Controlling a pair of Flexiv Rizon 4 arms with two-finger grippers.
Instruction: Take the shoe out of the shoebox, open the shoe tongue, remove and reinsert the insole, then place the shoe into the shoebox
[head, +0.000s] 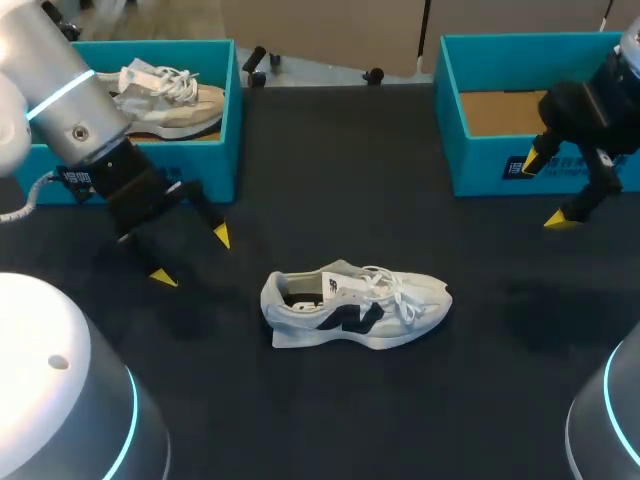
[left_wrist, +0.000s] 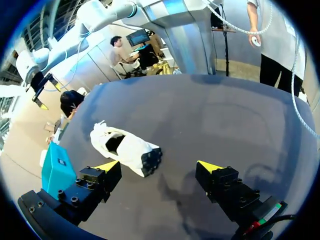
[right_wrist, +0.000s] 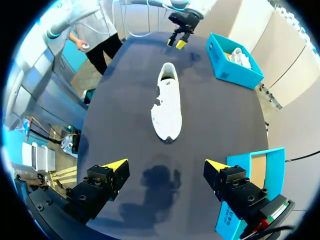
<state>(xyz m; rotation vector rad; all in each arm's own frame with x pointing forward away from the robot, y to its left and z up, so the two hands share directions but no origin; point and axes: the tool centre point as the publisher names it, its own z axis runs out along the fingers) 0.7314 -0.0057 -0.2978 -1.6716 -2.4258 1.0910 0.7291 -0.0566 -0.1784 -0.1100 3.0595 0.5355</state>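
A white sneaker (head: 355, 305) with dark side marks lies on its sole in the middle of the black table, toe to the right, tongue and laces up. My left gripper (head: 190, 257) hangs open to the shoe's left, in front of the left teal shoebox (head: 225, 150), which holds a second beige shoe (head: 165, 95). My right gripper (head: 553, 192) is open before the empty right teal shoebox (head: 480, 160). From the left wrist the sneaker (left_wrist: 127, 147) lies just ahead of the open gripper (left_wrist: 159, 166). From the right wrist the sneaker (right_wrist: 167, 107) lies further ahead of the open gripper (right_wrist: 167, 163).
The right box (right_wrist: 257, 172) shows a bare cardboard floor beside the right fingers. The left box (right_wrist: 232, 62) and my left gripper (right_wrist: 180, 37) sit beyond the shoe in the right wrist view. Black tabletop (head: 330, 400) surrounds the sneaker.
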